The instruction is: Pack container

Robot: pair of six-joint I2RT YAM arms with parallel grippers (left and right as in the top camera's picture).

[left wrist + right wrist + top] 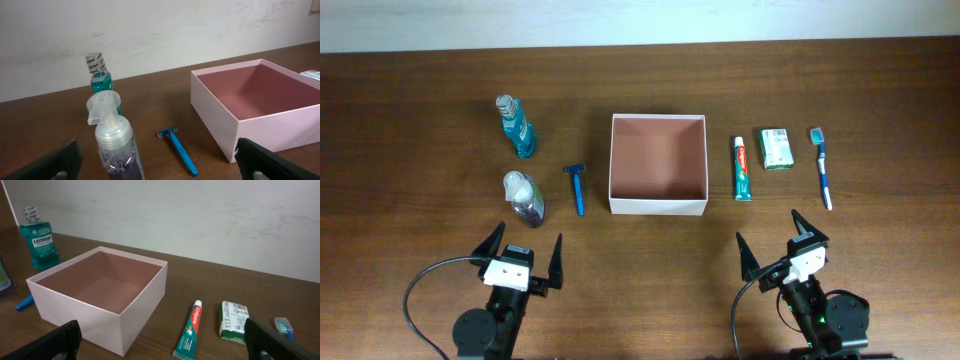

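Container [657,207]: square box, open top, thin white walls, pinkish-brown inside. It sits upright and flat on the dark wood table [420,110], approx. mid-table, sides roughly square w/ the table edges. Walls look straight and even in height, corners crisp; outer faces plain white, no print visible. Inner floor shows bare corner to corner in the overhead view, w/ shadow along the near wall. A blue razor [577,188] lies near its left side and a toothpaste tube [743,168] near its right side; neither touches the box.
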